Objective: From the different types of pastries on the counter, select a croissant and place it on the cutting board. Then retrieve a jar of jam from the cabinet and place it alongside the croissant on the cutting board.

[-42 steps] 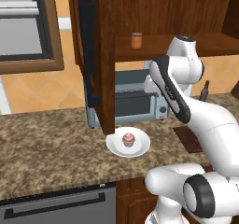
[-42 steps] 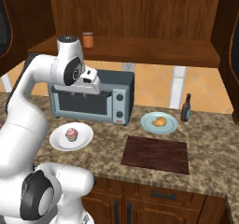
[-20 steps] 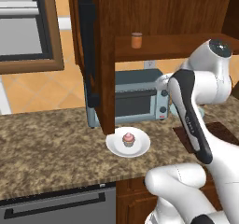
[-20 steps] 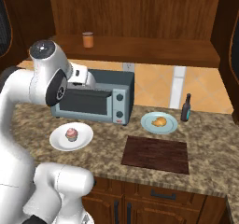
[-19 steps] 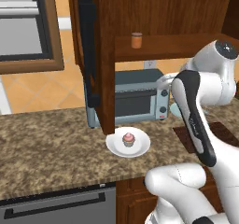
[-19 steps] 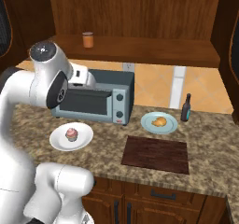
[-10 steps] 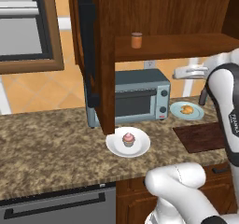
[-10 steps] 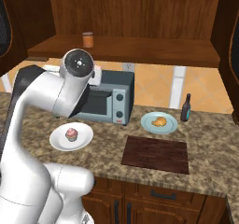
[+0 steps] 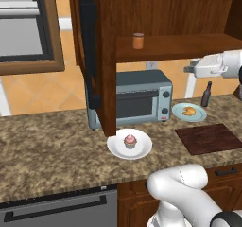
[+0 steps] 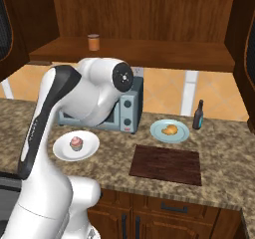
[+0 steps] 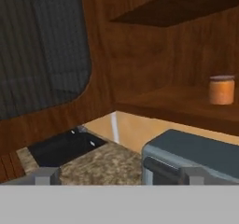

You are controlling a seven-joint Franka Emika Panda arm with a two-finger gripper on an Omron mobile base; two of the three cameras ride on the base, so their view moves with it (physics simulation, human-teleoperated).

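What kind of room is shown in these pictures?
Most likely a home kitchen: a granite counter carries a toaster oven and a cupcake on a plate, and a wooden wall cabinet hangs above with a jar on its shelf.

Even flat rendered light, soft shadows, hand view blurry.

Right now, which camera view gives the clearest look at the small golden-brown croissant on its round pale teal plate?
The right base view: the small golden-brown croissant sits unobstructed on its round pale teal plate, close and well lit. The left base view shows it smaller, farther off, beside the grey toaster oven.
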